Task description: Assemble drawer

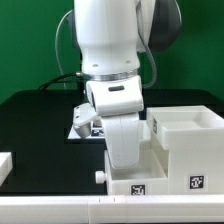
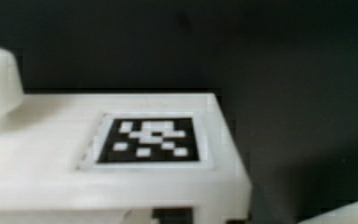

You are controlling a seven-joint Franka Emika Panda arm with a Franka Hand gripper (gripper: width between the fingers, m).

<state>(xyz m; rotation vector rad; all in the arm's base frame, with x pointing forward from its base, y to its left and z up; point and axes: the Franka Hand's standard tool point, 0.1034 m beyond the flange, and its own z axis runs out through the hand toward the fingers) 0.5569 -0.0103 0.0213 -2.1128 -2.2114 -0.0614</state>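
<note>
- A large white plastic cube-shaped housing [image 1: 190,150] was seen on the black worktop [image 1: 40,120], with no tray inside.
- A small white tagged tray [image 1: 135,183] lay just beside the housing, on the exterior view's left.
- The tool [image 1: 126,163] was closed over that tray; no grip could be made out.
- Insertion was judged still outstanding.

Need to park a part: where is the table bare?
Bare black table lies between the white part at the exterior view's left edge and the tray under the arm. Crowded at the exterior view's right: tray beside housing.
</note>
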